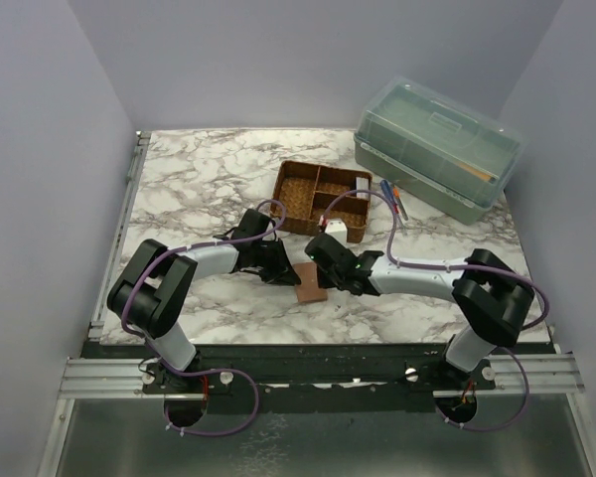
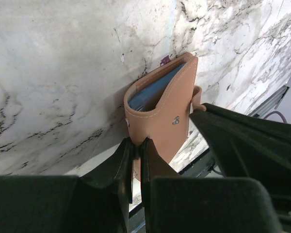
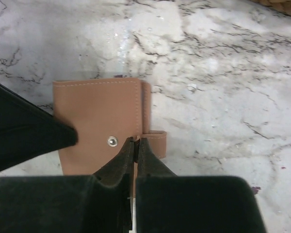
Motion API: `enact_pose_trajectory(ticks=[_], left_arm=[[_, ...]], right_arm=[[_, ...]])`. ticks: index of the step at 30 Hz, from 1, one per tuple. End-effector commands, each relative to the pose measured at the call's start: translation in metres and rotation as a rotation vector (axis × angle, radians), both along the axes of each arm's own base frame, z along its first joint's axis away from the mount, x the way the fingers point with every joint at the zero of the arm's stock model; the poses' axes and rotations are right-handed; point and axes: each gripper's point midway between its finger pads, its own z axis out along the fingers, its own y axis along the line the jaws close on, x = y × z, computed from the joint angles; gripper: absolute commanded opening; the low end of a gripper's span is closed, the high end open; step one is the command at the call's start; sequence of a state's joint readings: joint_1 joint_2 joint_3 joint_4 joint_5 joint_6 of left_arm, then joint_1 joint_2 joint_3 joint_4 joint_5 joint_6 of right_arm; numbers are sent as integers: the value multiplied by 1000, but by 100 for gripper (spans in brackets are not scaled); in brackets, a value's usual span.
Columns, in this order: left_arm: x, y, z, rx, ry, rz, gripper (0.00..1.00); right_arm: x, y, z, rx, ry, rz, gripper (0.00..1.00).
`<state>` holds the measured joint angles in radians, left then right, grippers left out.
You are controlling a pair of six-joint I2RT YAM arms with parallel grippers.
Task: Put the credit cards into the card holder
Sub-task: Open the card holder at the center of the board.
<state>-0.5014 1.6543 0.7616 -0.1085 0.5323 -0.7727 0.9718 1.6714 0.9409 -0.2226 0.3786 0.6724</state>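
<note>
- Card holder (image 1: 311, 281) sits between the two grippers near the front middle of the marble table (image 1: 199, 179); we cannot tell if it rests on the table or is lifted a little.
- Left gripper (image 2: 137, 143): fingers pinched nearly together on the card holder's left edge, with tan leather showing between them.
- Right gripper (image 3: 136, 141): fingers clenched on the card holder's edge beside the snap stud (image 3: 112, 141), with a tan strip in the slit between them.
- Snap tab (image 3: 155, 141) is undone and sticks out past the cover's side.
- The left wrist view shows the holder slightly open, with blue-grey inside (image 2: 153, 90); we cannot tell pockets from cards.
- Woven tray (image 1: 280, 197) lies just behind the grippers, with a white item (image 1: 336, 229) in its far right compartment, too small to identify.
- Pens (image 1: 397, 202) lie just right of the tray.
- Green box (image 1: 437, 147) is at the far right.
</note>
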Motion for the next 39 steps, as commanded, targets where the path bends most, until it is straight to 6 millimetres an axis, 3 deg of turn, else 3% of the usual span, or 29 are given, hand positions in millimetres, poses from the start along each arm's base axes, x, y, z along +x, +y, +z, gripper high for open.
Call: enact_pose_trajectory(ticks=[1, 4, 15, 24, 32, 35, 39], left_arm=[[-11, 12, -16, 75, 28, -17, 0], [-10, 13, -13, 85, 14, -24, 5], [4, 33, 20, 180, -140, 17, 70], [0, 18, 53, 128, -199, 24, 79], [1, 15, 76, 138, -271, 75, 86], [3, 15, 78, 164, -294, 86, 86], [2, 10, 65, 209, -258, 64, 78]], right_arm=[[-6, -13, 4, 70, 17, -1, 0], [-10, -7, 18, 145, 9, 28, 0], [-16, 6, 64, 344, -45, 79, 0], [-17, 10, 81, 393, -71, 103, 0], [-21, 8, 84, 416, -68, 98, 0], [-22, 6, 88, 429, -77, 96, 0], [-22, 5, 91, 432, -82, 92, 0]])
